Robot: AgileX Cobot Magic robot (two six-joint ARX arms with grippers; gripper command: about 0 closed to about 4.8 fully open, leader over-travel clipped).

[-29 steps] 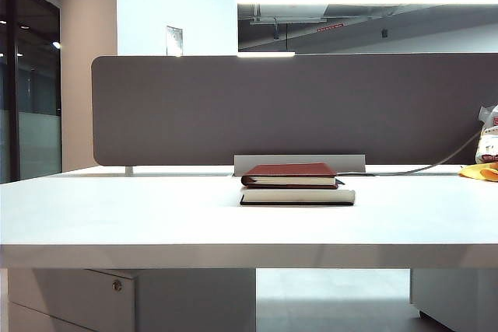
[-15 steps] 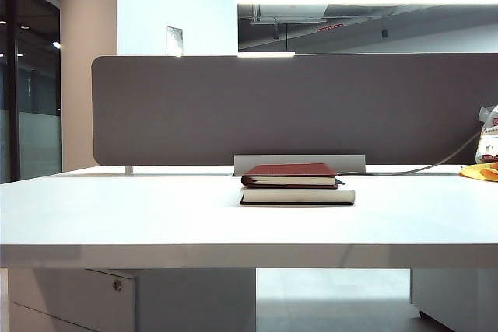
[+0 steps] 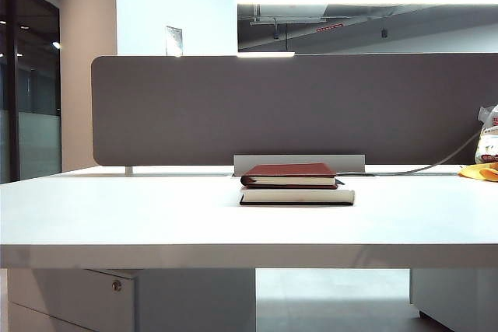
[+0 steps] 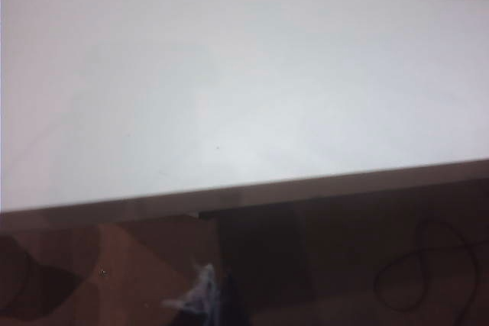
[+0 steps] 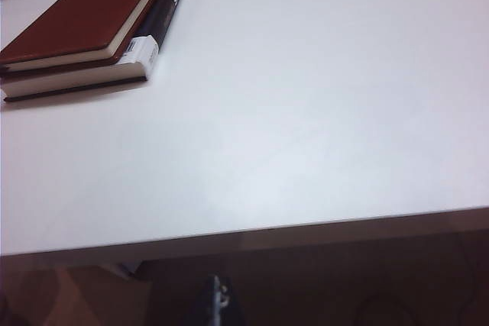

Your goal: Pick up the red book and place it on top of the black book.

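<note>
Fingers of the left gripper (image 4: 205, 295) are sitting pressed together just above the level of the counter (image 3: 117, 215) edge; the right gripper (image 5: 216, 303) is too dim to read. Well beyond both, the red book (image 5: 76, 17) is lying atop the black book (image 5: 157, 17). Stiff, light-looking hardcover; its long edges probably suit pinching.

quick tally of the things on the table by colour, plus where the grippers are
dark red: 1, the red book, lying on top of the black book
black: 1, the black book
yellow: 1, a yellow thing at the table's far right edge
white: 1, a packet above it
total: 4
left gripper and right gripper: both back just above the level of the table's near edge, holding nothing
</note>
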